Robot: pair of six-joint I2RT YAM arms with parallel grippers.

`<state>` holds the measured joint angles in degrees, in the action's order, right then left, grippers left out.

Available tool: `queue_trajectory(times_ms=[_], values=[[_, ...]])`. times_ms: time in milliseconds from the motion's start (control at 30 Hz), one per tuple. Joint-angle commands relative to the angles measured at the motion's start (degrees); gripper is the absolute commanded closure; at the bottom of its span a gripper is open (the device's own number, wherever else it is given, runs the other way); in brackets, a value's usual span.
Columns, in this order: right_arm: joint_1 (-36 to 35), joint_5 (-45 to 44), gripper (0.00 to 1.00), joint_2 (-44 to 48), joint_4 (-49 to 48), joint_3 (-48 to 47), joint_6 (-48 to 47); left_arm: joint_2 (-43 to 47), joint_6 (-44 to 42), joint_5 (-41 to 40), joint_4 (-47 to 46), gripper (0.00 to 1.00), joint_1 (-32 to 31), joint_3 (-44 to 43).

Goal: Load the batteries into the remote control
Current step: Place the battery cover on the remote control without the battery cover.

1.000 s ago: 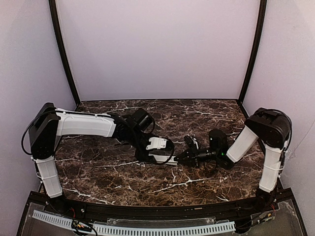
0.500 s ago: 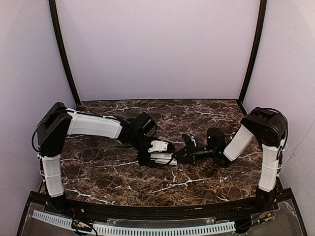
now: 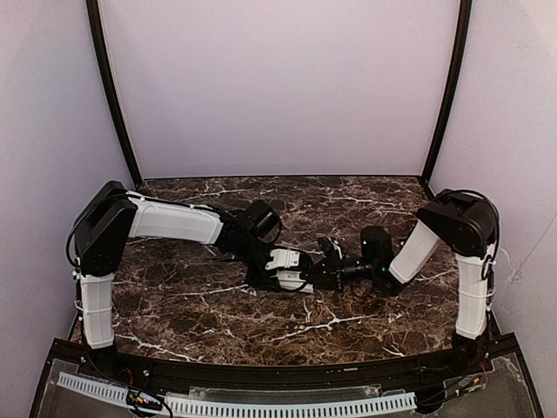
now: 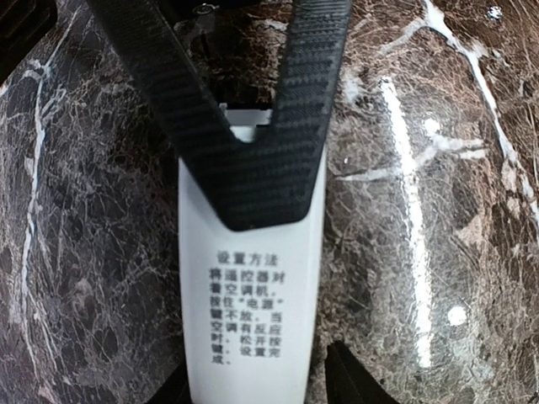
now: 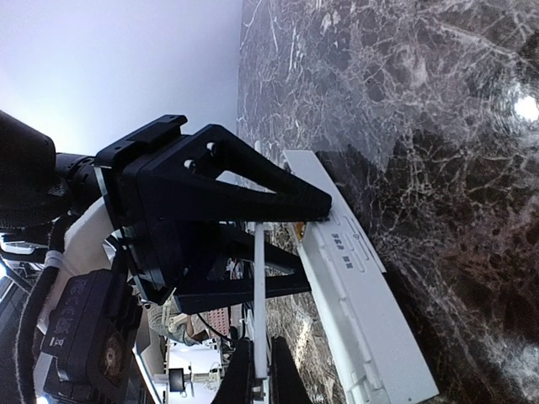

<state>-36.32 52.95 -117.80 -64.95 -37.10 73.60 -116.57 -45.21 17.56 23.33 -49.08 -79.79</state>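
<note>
Between the fingers of the left gripper [image 4: 263, 385] lies the remote control [image 4: 253, 311]; I cannot tell if they squeeze it. The right gripper [image 4: 259, 210], closed on the battery cover, is over it. I think its back is already open: hold still, push gently

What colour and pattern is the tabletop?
It is a dark brown marble tabletop with white veins, clearest in the left wrist view.

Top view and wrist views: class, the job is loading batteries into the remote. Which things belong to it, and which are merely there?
Job: remote control; left gripper astride it; right gripper, shut on the battery cover, tip over it.
Merely there: marble table; pale backdrop; black corner posts.
</note>
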Motion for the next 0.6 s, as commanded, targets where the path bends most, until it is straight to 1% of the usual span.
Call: queue_trajectory(times_ms=[0, 300, 433, 567], values=[[0.40, 1.08, 1.00, -1.16, 0.02, -2.01, -0.93, -0.31, 2.94, 1.21, 2.82, 0.55, -0.15, -0.87], [0.41, 1.39, 1.00, -0.74, 4.98, -2.45, -2.78, -0.30, 6.59, 0.00, 3.90, 0.63, -1.53, -0.66], [0.37, 0.82, 1.00, 0.07, 9.64, -2.74, -5.68, -0.17, 7.78, -0.34, 4.12, 0.65, -1.82, -0.47], [0.38, 0.91, 1.00, 0.20, 11.69, -3.59, -6.72, -0.15, 7.59, -0.33, 4.02, 0.66, -2.07, -0.32]])
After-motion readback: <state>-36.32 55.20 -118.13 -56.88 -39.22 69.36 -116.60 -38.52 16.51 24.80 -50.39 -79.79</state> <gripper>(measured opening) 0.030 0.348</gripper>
